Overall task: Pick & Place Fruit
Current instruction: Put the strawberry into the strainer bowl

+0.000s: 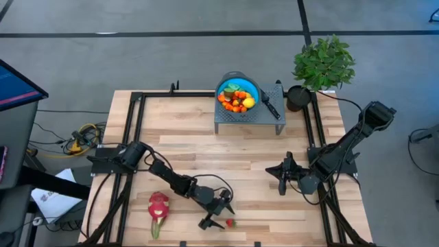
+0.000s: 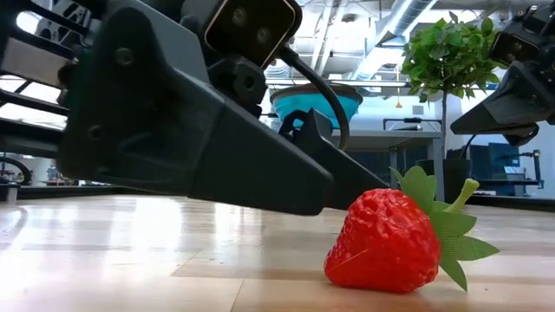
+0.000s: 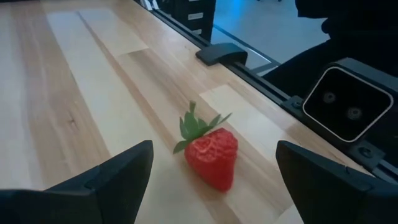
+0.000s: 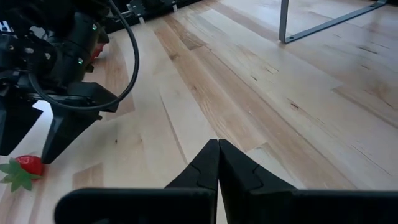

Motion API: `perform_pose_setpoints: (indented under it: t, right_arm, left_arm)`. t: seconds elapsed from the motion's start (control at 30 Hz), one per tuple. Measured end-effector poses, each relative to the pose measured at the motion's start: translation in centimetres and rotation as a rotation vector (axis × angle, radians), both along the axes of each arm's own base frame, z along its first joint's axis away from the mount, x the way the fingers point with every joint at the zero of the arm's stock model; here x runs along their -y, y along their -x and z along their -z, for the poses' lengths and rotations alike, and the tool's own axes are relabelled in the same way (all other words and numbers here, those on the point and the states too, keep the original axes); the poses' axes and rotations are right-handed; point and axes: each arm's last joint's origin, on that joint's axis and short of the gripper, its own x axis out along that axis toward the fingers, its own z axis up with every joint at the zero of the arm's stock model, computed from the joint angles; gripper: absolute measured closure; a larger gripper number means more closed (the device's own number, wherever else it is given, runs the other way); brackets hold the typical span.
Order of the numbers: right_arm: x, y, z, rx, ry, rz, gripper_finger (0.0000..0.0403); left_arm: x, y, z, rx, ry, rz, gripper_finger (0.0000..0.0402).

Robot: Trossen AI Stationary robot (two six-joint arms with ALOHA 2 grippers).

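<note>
- Low view is mostly filled by the left hand (image 2: 286, 186), which hides much of the table (image 2: 130, 260); the bowl (image 2: 316, 102) shows only in part.
- High view alone shows the dragon fruit (image 1: 158, 206) and the fruit-filled bowl on its stand (image 1: 248, 118).
- Left hand gapes wide, empty, with the strawberry (image 3: 212, 157) lying on the table between its fingers.
- Right hand (image 4: 217, 163) is closed, empty, well apart.

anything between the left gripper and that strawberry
Nothing visible. The left gripper is open at the table's near edge, and the strawberry lies on bare wood just ahead of its fingers, untouched.
</note>
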Motion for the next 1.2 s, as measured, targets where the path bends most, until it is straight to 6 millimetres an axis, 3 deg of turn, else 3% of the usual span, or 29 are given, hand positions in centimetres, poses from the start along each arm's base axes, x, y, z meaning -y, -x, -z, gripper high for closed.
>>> perform_pose_setpoints:
  t: [0.67, 0.93, 1.2]
  right_arm:
    - [0.0, 0.0, 0.0, -0.001, 0.001, 0.0, 0.0403]
    - [0.0, 0.0, 0.0, -0.004, 0.003, 0.0, 0.0403]
    - [0.0, 0.0, 0.1, -0.016, -0.004, -0.017, 0.0403]
  left_arm:
    - [-0.1, -0.1, 0.0, 0.01, -0.019, -0.043, 0.0066]
    - [1.3, -1.7, 1.5, -0.01, 0.017, -0.004, 0.0066]
    - [1.1, -1.8, 1.5, -0.019, 0.032, -0.013, 0.0071]
